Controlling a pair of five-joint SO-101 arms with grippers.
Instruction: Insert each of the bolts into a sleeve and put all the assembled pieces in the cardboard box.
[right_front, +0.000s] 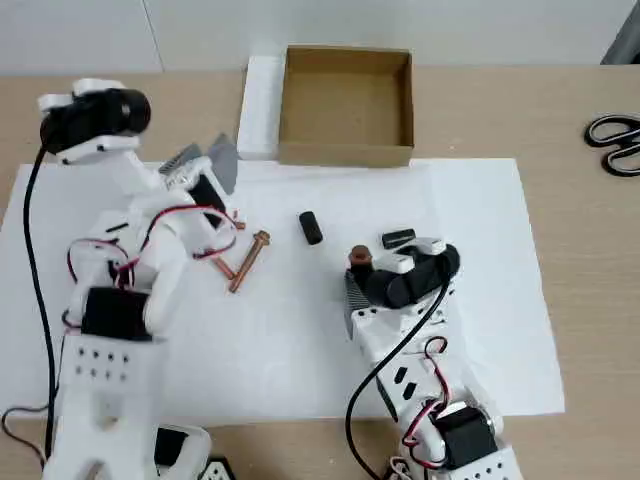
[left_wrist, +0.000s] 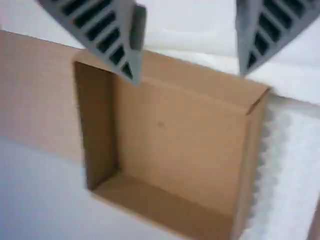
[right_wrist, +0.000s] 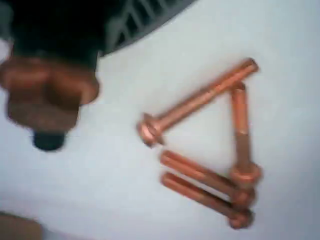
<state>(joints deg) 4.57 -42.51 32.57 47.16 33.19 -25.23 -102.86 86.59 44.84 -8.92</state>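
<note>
Cardboard box (right_front: 346, 152) is standing empty at the surface's far side while the right jaws are gripping one seemingly sleeved bolt (right_front: 360, 258), the left jaws are gaping wide, and four bolts (right_wrist: 199, 98) are lying loose.

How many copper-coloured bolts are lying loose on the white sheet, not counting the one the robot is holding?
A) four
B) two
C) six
A: the right wrist view shows four loose bolts lying close together on the white sheet, separate from the held bolt.
</note>
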